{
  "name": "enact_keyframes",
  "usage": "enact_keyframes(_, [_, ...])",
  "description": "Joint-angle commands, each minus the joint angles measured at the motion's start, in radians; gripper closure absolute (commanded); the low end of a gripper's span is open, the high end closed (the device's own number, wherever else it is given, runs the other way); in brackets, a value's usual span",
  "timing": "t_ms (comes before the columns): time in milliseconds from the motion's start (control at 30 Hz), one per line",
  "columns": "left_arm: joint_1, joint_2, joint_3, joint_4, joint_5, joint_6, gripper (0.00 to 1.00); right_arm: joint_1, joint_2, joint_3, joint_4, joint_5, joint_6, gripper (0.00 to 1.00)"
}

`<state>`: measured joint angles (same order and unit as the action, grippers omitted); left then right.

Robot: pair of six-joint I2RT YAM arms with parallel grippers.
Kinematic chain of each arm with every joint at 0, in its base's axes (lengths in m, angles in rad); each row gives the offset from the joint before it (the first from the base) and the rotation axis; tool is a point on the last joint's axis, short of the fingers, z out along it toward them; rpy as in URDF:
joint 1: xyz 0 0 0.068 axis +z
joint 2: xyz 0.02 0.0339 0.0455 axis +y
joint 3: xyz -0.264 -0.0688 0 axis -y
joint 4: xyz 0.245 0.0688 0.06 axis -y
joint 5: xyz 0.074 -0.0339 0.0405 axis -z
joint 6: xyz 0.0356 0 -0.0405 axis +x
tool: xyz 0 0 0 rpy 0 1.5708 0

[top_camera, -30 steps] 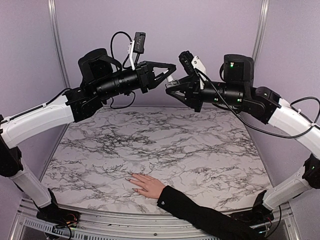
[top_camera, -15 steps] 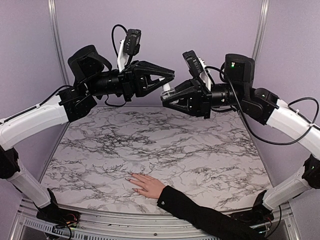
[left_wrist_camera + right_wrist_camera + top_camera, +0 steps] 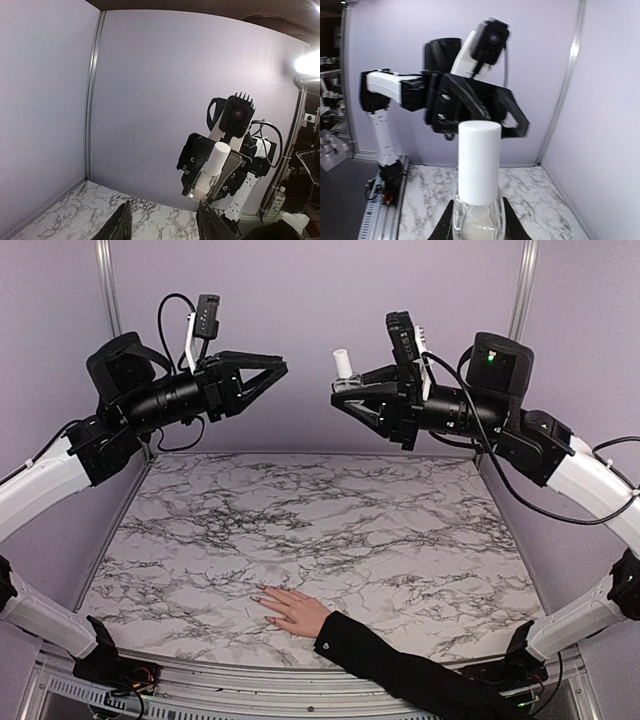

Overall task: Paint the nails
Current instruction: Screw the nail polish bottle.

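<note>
**A:** What is your right gripper (image 3: 345,395) doing?

**B:** My right gripper is pinching a small polish bottle (image 3: 479,220) by its clear glass body, one finger on each side. The bottle stands upright, and its tall white cap (image 3: 479,161) rises above my fingertips. I hold it high over the far edge of the marble table (image 3: 350,530).

**A:** And the left?

**B:** My left gripper (image 3: 278,368) is about half open with nothing between the fingers. It is level with the right one and points toward it, well apart from it across the middle.

**A:** Where are the nails?

**B:** The nails (image 3: 258,588) are far below both tools, at the near edge of the table. A pale hand (image 3: 292,610) lies flat there, palm down. Its fingers are a little spread and point left, and a black sleeve (image 3: 400,665) runs off to the lower right. From above, the nails are only tiny ovals at the fingertips. I cannot tell their colour or whether any polish is on them.
</note>
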<state>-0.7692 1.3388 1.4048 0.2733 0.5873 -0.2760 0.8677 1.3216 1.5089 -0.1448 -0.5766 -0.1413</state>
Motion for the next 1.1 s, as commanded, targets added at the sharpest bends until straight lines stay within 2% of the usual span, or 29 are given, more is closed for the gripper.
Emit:
enact_keyframes(0, [-0.014,-0.04,0.034,-0.05,-0.255,0.011,0.53,0.053,-0.001,0.023,-0.065,0.504,-0.14,1.0])
enact_keyframes(67, [-0.043,-0.023,0.053,-0.054,-0.326,0.01,0.52,0.079,0.011,0.019,-0.062,0.641,-0.168,1.0])
enact_keyframes(167, [-0.101,0.035,0.113,-0.085,-0.448,0.027,0.51,0.113,0.033,0.023,-0.068,0.757,-0.199,1.0])
enact_keyframes(333, [-0.165,0.137,0.202,-0.108,-0.55,0.0,0.5,0.149,0.05,0.022,-0.064,0.856,-0.218,1.0])
enact_keyframes(467, [-0.192,0.204,0.247,-0.104,-0.559,-0.05,0.53,0.164,0.056,0.024,-0.065,0.898,-0.236,1.0])
enact_keyframes(600, [-0.203,0.252,0.275,-0.106,-0.543,-0.085,0.6,0.169,0.053,0.022,-0.059,0.902,-0.243,1.0])
enact_keyframes(767, [-0.205,0.249,0.256,-0.076,-0.53,-0.084,0.81,0.169,0.039,0.017,-0.058,0.896,-0.248,1.0])
enact_keyframes(900, [-0.205,0.247,0.252,-0.075,-0.505,-0.074,0.77,0.168,0.036,0.015,-0.065,0.889,-0.247,1.0])
enact_keyframes(1000, [-0.205,0.252,0.249,-0.075,-0.456,-0.061,0.92,0.169,0.024,0.013,-0.046,0.84,-0.24,1.0])
enact_keyframes(1067, [-0.205,0.255,0.242,-0.074,-0.403,-0.048,0.98,0.168,0.012,0.012,-0.024,0.774,-0.227,1.0])
